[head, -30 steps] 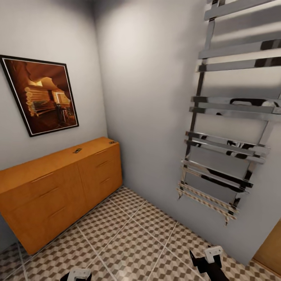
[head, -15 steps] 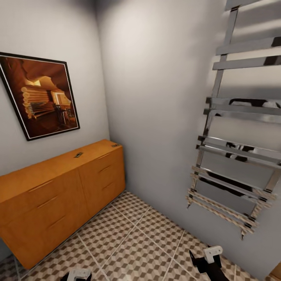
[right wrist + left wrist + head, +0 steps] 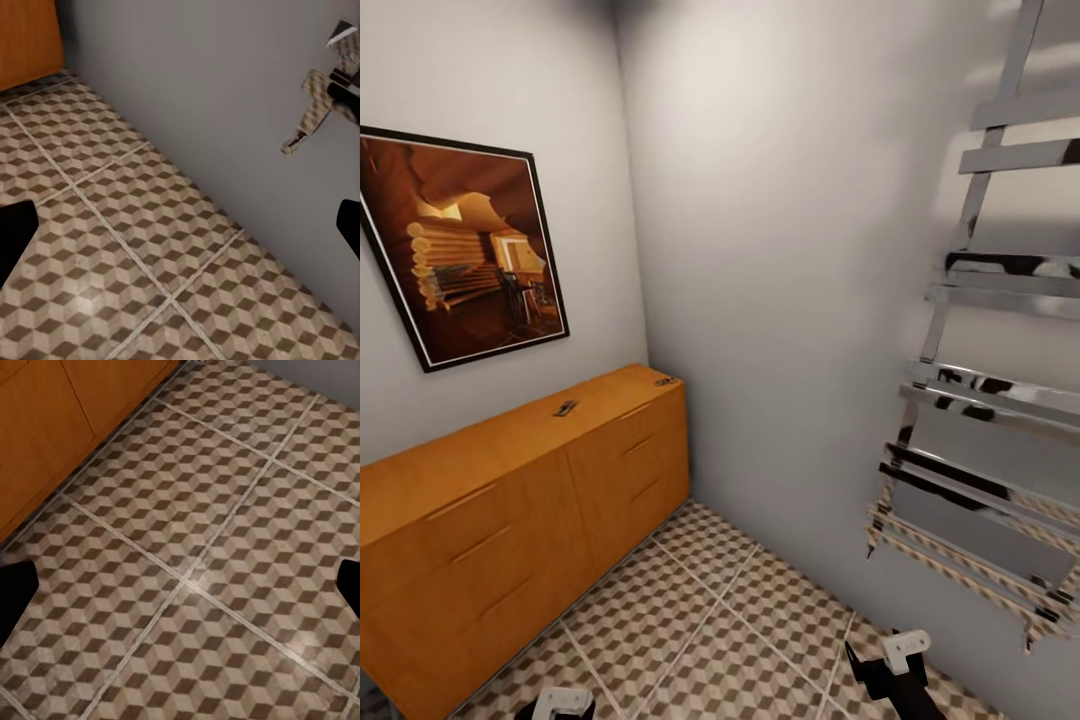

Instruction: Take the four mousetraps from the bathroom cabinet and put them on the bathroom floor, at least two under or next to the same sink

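step: approach to cabinet (image 3: pixel 510 500); two mousetraps (image 3: pixel 566 407) on top
grippers: left gripper (image 3: pixel 180 585), right gripper (image 3: pixel 180 225) spread, empty
next: drive closer, reach top

Pretty clearly a home bathroom corner: cube-pattern tiled bathroom floor (image 3: pixel 700 620), a chrome ladder-style towel rail (image 3: pixel 980 400) mounted on the grey wall, a long orange-brown wooden cabinet (image 3: pixel 510 510) with bar-handle drawers along the other wall, and a framed picture (image 3: pixel 460 250) of a log cabin interior hanging above it.
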Controlling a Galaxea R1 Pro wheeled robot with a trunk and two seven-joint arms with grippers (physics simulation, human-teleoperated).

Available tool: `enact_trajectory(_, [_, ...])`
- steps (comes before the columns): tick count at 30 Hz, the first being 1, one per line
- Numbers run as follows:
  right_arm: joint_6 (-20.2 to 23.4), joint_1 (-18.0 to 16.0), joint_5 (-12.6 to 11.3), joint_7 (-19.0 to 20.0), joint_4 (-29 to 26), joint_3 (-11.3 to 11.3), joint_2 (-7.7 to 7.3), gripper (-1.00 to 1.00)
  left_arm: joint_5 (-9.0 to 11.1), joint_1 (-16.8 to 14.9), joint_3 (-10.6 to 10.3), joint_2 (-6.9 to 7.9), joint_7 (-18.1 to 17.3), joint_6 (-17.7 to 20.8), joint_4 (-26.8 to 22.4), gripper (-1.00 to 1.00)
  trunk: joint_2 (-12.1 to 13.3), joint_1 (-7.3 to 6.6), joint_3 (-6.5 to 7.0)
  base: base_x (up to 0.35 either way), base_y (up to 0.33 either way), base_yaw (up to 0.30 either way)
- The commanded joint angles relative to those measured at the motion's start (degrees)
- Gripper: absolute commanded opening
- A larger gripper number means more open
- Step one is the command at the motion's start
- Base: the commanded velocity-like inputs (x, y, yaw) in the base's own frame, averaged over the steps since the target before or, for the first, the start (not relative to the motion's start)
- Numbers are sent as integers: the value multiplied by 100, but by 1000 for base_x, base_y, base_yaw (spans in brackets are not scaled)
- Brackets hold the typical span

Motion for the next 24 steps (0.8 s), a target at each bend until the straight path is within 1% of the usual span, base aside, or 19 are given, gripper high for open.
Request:
enact_trajectory(1, [-18,-4,-27,28,6,10,-1,100,60,-8,-25,-1,-48,-28,22,100,-7,5,-6,164,122,0])
enact_trajectory(9, [-18,-4,-27,28,6,10,-1,100,60,-8,-25,-2,-48,-29,22,100,-7,5,-6,152,113,0])
enact_trajectory(21, [-18,-4,-27,28,6,10,-1,100,60,-8,-25,-2,-48,-28,22,100,-7,5,-6,245,181,0])
enact_trajectory(24, [-19,-4,-27,28,6,10,-1,100,60,-8,-25,-1,-48,-31,22,100,-7,5,-6,125,85,0])
